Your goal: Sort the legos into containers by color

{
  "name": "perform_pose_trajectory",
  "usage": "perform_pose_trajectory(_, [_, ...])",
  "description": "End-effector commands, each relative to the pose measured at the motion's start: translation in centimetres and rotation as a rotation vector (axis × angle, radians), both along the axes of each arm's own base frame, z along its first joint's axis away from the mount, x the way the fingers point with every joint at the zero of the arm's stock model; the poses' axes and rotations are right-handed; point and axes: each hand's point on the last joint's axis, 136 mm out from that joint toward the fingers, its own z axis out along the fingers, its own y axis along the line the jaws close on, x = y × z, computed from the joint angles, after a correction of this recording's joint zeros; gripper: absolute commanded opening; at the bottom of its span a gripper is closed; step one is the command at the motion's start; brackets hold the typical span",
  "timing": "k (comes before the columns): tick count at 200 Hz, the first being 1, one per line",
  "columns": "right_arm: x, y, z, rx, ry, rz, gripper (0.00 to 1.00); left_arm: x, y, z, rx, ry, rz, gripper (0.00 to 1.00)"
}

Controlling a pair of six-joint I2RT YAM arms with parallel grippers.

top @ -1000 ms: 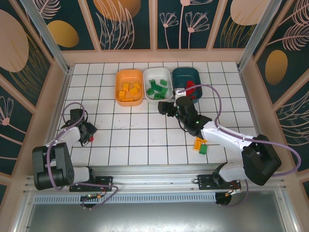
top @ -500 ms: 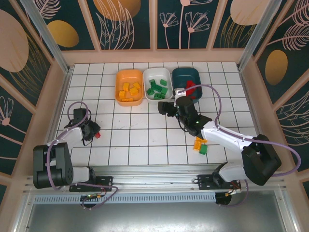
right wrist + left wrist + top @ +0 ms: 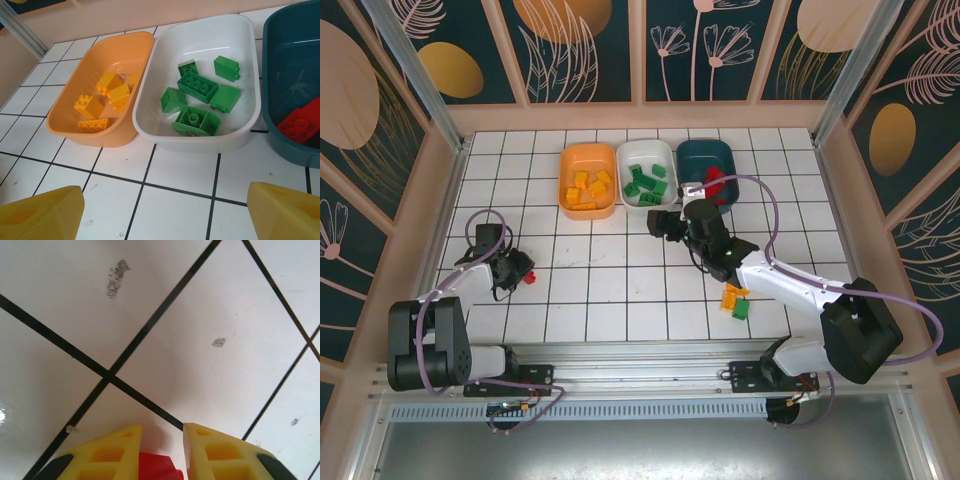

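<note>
Your left gripper [image 3: 516, 270] sits low over the left side of the white tiled table [image 3: 600, 290], well apart from the 3 tubs. In the left wrist view the left gripper [image 3: 161, 442] has its 2 yellow fingers [image 3: 120, 452] drawn close together with a red brick [image 3: 157, 467] wedged between them, so record it as clamped on that brick. In the top view the red brick [image 3: 529, 277] shows at the tip of the gripper, on its right. Whether the brick touches the tiles cannot be told. Your right gripper [image 3: 660, 222] hangs just in front of the tubs, and in its wrist view the right gripper [image 3: 162, 212] has its fingers spread wide with bare tile between them — it holds nothing. The orange tub [image 3: 117, 136], the white tub [image 3: 200, 143] and the teal tub [image 3: 285, 60] stand side by side, touching or nearly so, at the far end of the table. Yellow bricks [image 3: 112, 92] lie in the orange tub, 6 green bricks [image 3: 197, 86] in the white tub, and red bricks [image 3: 300, 122] in the teal tub. Besides the red brick in your left gripper, 2 pieces are unsorted — an orange brick [image 3: 731, 297] and a green brick [image 3: 741, 310] lie touching each other on the tiles beside the right arm's forearm.
</note>
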Motion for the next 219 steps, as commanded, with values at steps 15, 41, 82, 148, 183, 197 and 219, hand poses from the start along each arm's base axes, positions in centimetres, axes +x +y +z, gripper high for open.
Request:
perform_pose_trajectory(15, [0.3, 0.2, 1.6, 0.014, -0.044, -0.003, 0.85, 0.9, -1.4, 1.8, -0.06, -0.062, -0.021, 0.07])
perform_pose_trajectory(41, [0.4, 0.1, 1.5, 0.012, -0.039, -0.008, 0.85, 1.8, -2.9, 3.5, -0.08, -0.104, -0.054, 0.06])
perform_pose_trajectory(82, [1.5, -2.5, 1.0, 0.031, -0.001, -0.117, 0.84, 5.2, -8.7, 7.6, -0.07, -0.195, -0.193, 0.04])
perform_pose_trajectory(148, [2.7, -14.1, 1.3, 0.111, 0.063, -0.5, 0.83, 15.4, -29.4, 15.2, -0.104, -0.452, -0.657, 0.01])
perform_pose_trajectory(183, [1.6, -18.0, 1.9, 0.114, 0.059, -0.574, 0.83, 19.4, -39.7, 17.1, -0.149, -0.542, -0.844, 0.02])
perform_pose_trajectory(197, [1.0, -19.1, 2.0, 0.104, 0.055, -0.593, 0.83, 20.9, -42.3, 16.9, -0.172, -0.558, -0.878, 0.03])
perform_pose_trajectory(219, [0.2, -20.2, 2.2, 0.09, 0.051, -0.609, 0.83, 22.7, -45.1, 15.0, -0.211, -0.553, -0.915, 0.05])
